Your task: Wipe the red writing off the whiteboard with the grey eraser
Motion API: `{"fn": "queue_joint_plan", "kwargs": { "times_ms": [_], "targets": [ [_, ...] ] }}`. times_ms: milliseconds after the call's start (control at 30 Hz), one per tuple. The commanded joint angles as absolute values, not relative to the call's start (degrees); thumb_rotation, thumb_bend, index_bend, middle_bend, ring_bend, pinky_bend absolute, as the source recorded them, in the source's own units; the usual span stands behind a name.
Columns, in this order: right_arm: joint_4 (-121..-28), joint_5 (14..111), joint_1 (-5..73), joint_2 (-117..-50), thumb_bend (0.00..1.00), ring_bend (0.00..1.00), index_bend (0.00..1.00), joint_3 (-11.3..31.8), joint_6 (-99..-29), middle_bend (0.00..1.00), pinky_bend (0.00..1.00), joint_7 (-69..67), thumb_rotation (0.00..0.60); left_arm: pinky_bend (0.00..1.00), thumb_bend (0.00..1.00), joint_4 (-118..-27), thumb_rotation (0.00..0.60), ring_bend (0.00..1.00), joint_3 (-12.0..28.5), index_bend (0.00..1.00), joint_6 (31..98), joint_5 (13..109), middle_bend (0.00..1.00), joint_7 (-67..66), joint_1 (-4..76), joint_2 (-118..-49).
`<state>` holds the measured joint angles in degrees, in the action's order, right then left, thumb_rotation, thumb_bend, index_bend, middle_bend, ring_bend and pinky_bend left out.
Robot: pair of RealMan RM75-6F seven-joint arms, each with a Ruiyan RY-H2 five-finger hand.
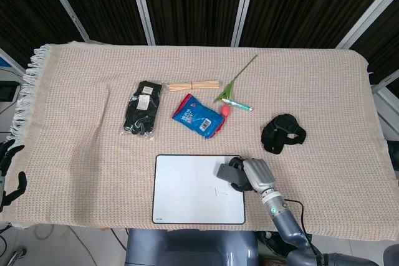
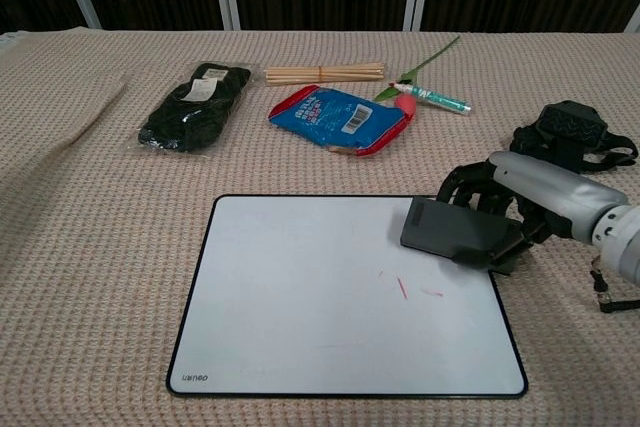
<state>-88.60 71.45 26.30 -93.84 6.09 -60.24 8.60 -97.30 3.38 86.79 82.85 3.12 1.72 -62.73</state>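
The whiteboard [image 2: 300, 297] [image 1: 187, 191] lies near the table's front edge, its long side across. A few short red strokes [image 2: 402, 287] remain right of its middle. My right hand [image 2: 520, 202] [image 1: 252, 174] grips the grey eraser [image 2: 455, 230] [image 1: 225, 171] and holds it flat over the board's far right corner, just beyond the red strokes. My left hand [image 1: 9, 172] hangs off the table's left edge in the head view, its fingers apart and holding nothing.
Beyond the board lie a black glove packet [image 2: 195, 105], a bundle of wooden sticks [image 2: 323, 74], a blue and red snack bag [image 2: 340, 119], a green-stemmed flower with a pen [image 2: 425, 95], and a black strap bundle [image 2: 565, 142] right behind my right hand.
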Motion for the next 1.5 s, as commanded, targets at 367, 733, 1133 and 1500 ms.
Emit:
{"fn": "queue_joint_plan", "kwargs": {
  "times_ms": [367,733,1133,1500],
  "targets": [
    [-94.0,77.3,23.5,-94.3,0.52,0.57,0.60,-1.0,-62.9,0.57,0.47,12.4,0.600,0.09,0.56,-97.2,0.600,0.03,3.4,0.17,87.1,83.0,0.05,3.4,1.6,-62.7],
    [-94.2,77.2,23.2,-96.5,0.52,0.57,0.60,-0.7,-63.5,0.57,0.47,16.5,0.600,0.09,0.56,-97.1,0.600,0.03,3.4,0.17,87.1,83.1,0.05,3.9,1.6,-62.5],
    [-88.7,72.5,24.7,-99.8,0.52,0.57,0.60,4.8,-63.3,0.57,0.47,17.9,0.600,0.09,0.56,-97.0,0.600,0.03,3.5,0.17,87.0,83.0,0.05,4.0,1.6,-62.4],
    [-86.9,68.4,25.1,-97.5,0.52,0.57,0.60,9.0,-63.3,0.57,0.47,16.2,0.600,0.09,0.56,-97.0,0.600,0.03,3.5,0.17,86.9,82.9,0.05,4.0,1.7,-62.4]
  ]
}}
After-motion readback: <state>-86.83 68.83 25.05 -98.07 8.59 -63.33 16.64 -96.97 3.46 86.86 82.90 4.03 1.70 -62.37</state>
